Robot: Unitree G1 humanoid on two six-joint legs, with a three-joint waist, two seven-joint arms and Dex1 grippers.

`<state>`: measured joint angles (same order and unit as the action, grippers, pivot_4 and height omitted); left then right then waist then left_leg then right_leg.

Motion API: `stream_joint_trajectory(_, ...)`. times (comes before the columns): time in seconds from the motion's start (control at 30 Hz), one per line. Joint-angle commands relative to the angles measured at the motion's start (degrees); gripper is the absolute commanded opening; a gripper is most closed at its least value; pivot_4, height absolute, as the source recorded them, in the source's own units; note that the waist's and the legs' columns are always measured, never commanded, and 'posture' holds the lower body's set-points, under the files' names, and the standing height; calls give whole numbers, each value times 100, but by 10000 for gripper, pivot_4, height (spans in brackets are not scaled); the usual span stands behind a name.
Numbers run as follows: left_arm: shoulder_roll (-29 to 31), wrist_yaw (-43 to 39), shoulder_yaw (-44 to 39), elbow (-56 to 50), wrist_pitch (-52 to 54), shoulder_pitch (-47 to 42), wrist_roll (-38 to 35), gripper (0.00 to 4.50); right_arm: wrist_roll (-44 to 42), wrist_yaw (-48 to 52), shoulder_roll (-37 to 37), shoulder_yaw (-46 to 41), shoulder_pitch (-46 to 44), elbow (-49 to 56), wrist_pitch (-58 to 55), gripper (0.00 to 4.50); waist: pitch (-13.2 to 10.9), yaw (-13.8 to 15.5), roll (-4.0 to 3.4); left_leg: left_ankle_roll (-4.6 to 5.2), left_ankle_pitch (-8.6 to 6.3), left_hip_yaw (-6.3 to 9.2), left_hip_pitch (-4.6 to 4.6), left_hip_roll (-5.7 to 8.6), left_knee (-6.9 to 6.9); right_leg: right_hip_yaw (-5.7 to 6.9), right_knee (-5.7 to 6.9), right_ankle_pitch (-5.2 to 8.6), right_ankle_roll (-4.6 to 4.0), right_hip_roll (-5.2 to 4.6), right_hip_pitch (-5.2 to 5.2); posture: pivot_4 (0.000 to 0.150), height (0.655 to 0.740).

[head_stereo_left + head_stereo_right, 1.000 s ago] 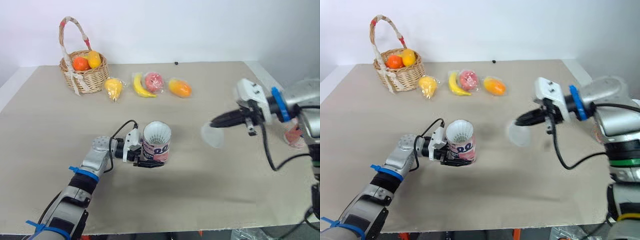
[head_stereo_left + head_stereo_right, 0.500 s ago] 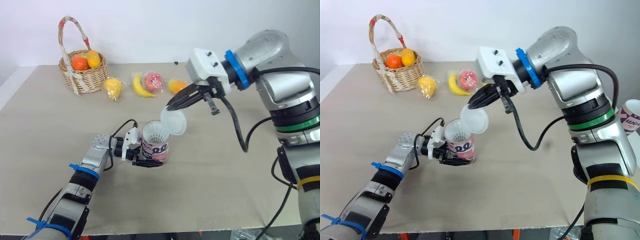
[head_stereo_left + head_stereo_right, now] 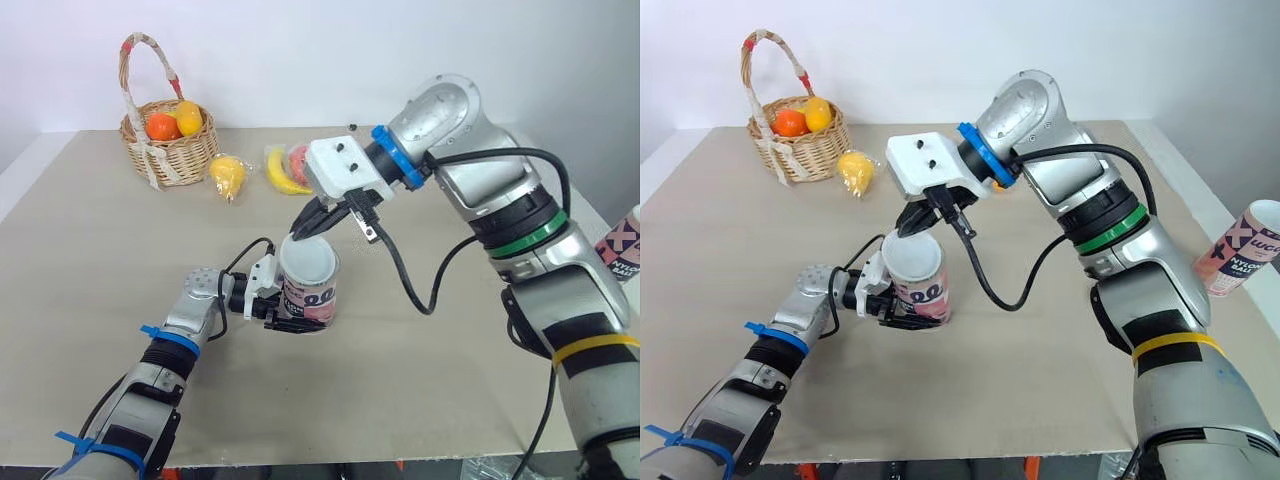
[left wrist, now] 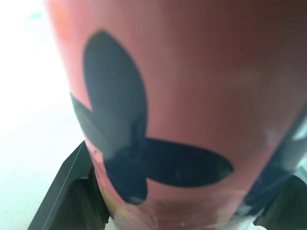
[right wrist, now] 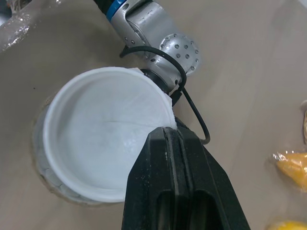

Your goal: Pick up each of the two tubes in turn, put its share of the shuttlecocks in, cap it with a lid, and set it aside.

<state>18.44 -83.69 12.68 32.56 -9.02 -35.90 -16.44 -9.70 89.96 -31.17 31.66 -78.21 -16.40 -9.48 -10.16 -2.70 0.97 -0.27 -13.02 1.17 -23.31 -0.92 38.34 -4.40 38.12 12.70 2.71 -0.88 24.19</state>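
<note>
**Lid held over the upright tube**

We see the tube (image 3: 308, 295) a little left of centre and below the middle of the left eye view, standing on the tan table (image 3: 90, 240). Its long axis is vertical and its mouth points straight up. The left gripper (image 3: 292, 312) reaches in from the lower left and clamps it low on the wall, with one black finger on each side. The left wrist view shows those fingers (image 4: 72, 191) at the two bottom corners, against the tube's red wall.

The lid (image 3: 308, 262), white and translucent, lies roughly level across the tube's mouth. The right gripper (image 3: 300, 230) comes down from the upper right, its two fingers pressed together and pinching the lid's rim at the far edge. In the right wrist view a thin crescent of the tube shows past one edge of the lid. We cannot tell whether the lid is seated or only resting just above the mouth.

On the tube's pink label sits a white band with two round dark characters that read like "00". From the left wrist view we make out a large dark winged shape on red.

The second tube (image 3: 1245, 250) stands tilted at the right edge of the frame. It is pink and white with dark letters that we cannot read with certainty.

A basket (image 3: 165, 150) of fruit sits in the upper left.
</note>
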Motion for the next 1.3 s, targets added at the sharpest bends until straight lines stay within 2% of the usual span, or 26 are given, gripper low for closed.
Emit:
stream_joint_trajectory(0.03, 76, 141, -12, 215, -86, 16, 259, 29878, 57, 254, -28, -36, -173, 54, 161, 474, 0, 0, 0, 0, 0, 0, 0, -1, 0, 0, 0, -1, -1, 1, 0, 1500, 7298)
stream_joint_trajectory(0.4, 83, 103, -130, 389, -95, -26, 143, 29878, 199, 254, -248, 276, -157, 412, 519, 474, 0, 0, 0, 4, 4, -1, 6, -14, 1, 2, 0, -3, -30, 14, 0, 1500, 7298)
stream_joint_trajectory(0.7, 95, 56, -161, 466, -74, -106, 109, 29878, 739, 254, -221, 328, -176, 486, 1025, 474, 0, 0, 0, 4, 4, 1, 7, -28, 1, 1, 0, -6, -41, 33, 0, 1500, 7298)
stream_joint_trajectory(1.07, 34, 104, -175, 545, -81, -192, 143, 29878, -265, 254, 56, 578, -967, -193, 970, 474, 0, -1, 0, 6, 7, -1, 7, -45, 0, 0, 0, -8, -65, 49, 5, 1500, 7298)
stream_joint_trajectory(1.3, -3, 166, -193, 578, -97, -200, 173, 29878, -492, 254, 88, 866, -1368, -821, 1264, 474, -1, 0, 0, 5, 7, -1, 6, -52, -1, 1, 0, -8, -70, 56, 7, 1500, 7298)
